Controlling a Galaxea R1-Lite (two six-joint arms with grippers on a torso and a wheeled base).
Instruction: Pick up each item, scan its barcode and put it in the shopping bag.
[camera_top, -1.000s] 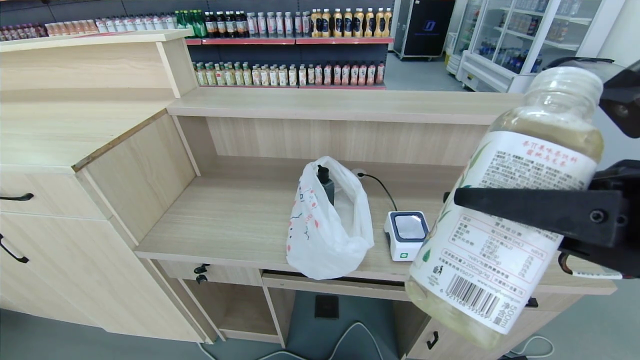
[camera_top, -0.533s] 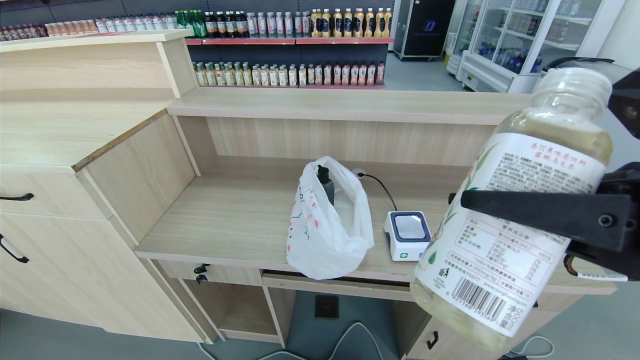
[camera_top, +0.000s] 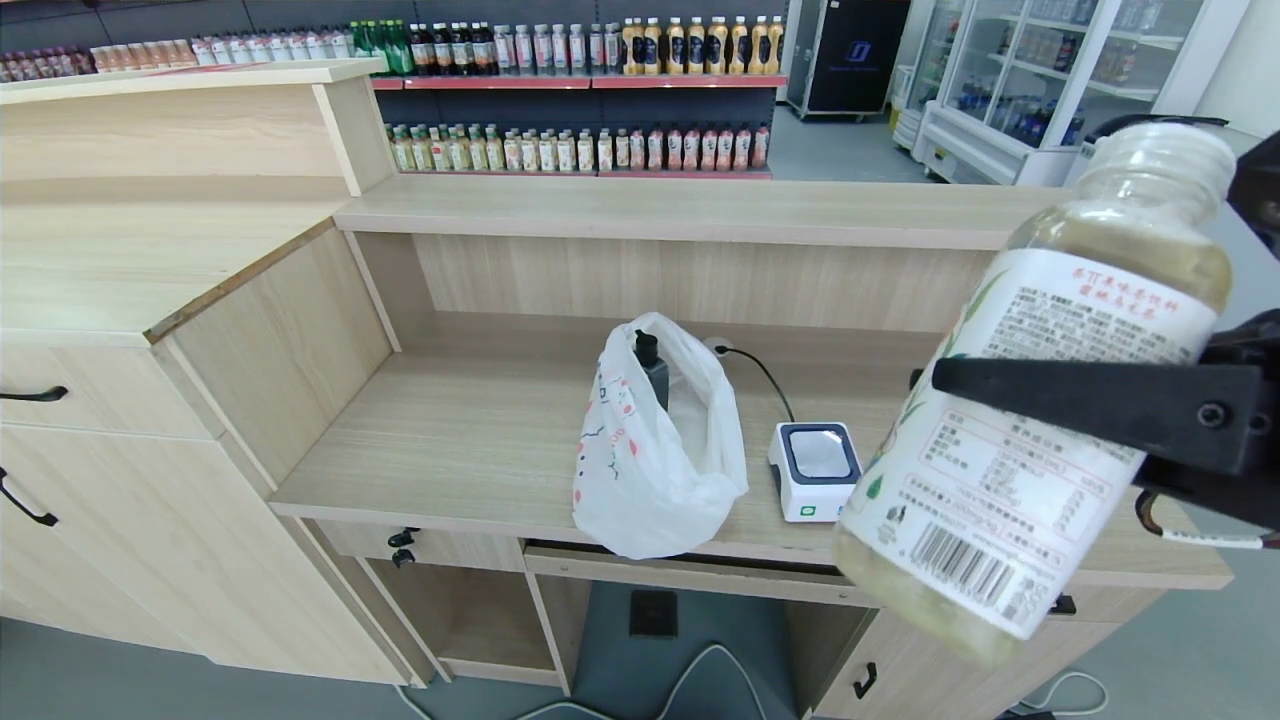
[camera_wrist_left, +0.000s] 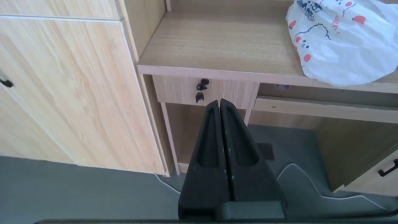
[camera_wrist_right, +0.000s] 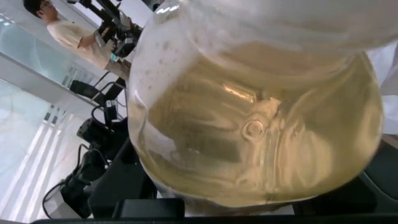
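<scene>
Head view: right claw (camera_top: 952, 381) grips the tilted bottle (camera_top: 1040, 480); left wrist view: left claw (camera_wrist_left: 219, 107) closed.

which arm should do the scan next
Right. The right gripper holds the bottle, raised on the scanner's side of the bag. The left gripper hangs low before the counter front, jaws shut and empty.

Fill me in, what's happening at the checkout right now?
The right pincer grips a drink bottle, tilted, held up to the right of the barcode scanner on the wooden counter. The white shopping bag stands open beside the scanner. The left pincer hangs shut and empty, low before the counter.
</scene>
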